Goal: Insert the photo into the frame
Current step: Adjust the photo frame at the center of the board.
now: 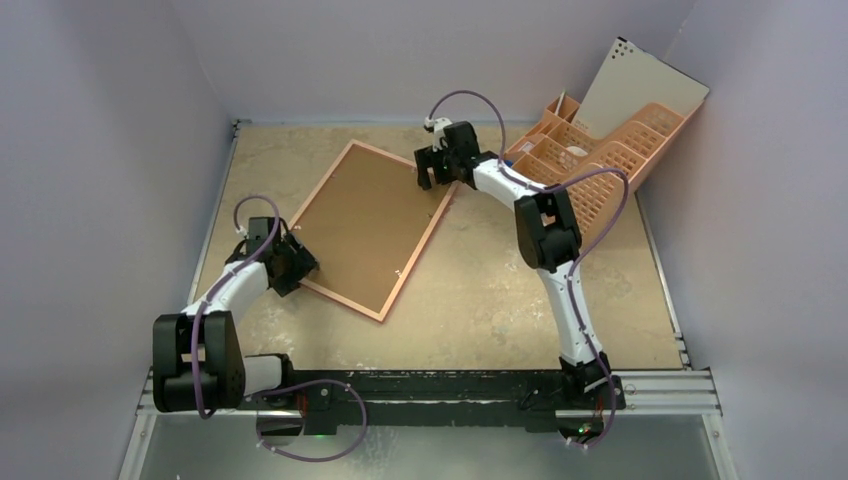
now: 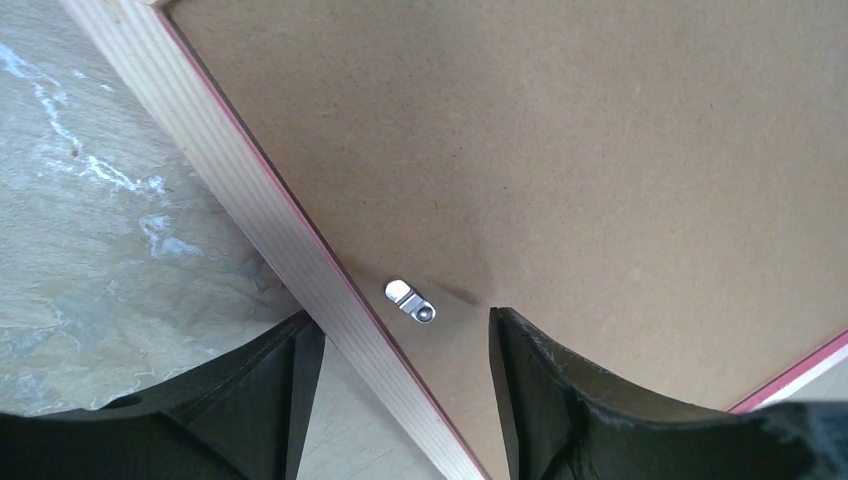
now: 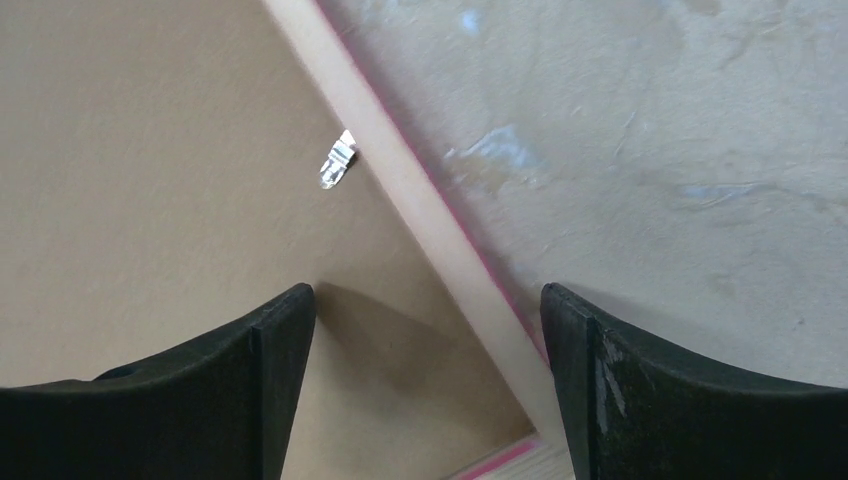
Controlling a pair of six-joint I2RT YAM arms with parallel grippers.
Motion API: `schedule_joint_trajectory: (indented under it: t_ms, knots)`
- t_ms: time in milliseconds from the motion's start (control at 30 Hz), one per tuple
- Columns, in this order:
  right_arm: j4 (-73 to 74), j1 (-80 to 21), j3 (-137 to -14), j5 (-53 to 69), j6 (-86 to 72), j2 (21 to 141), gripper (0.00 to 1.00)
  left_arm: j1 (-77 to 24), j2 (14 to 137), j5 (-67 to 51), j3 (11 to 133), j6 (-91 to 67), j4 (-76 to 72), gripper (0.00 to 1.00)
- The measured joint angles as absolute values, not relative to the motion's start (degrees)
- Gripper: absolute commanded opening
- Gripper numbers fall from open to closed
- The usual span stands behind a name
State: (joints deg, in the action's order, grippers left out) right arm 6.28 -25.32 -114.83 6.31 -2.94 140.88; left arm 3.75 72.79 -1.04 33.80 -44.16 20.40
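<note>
The frame lies reverse side up on the table, turned at an angle, its pale wood rail around the brown backing board. The photo does not show in any view. My left gripper is open over the frame's near-left edge; in the left wrist view its jaws straddle the rail close to a small metal clip. My right gripper is open over the far-right corner; in the right wrist view it straddles the rail below another clip. Both grippers are empty.
A peach plastic desk organiser stands at the back right, right beside my right arm. A pale flat panel leans behind it against the wall. Grey walls close in the tan table on three sides.
</note>
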Motion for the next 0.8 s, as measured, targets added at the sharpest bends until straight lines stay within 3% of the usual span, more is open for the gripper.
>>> schedule_joint_trajectory:
  t_ms: [333, 800]
  knots:
    - [7.25, -22.96, -94.08, 15.51, 2.33, 127.07, 0.8, 4.69, 74.67, -6.22, 35.88, -37.21, 23.9, 0.59]
    - [4.1, -25.06, -61.1, 11.11, -9.17, 103.13, 0.78, 5.19, 74.37, -5.48, 36.32, -32.56, 27.05, 0.59]
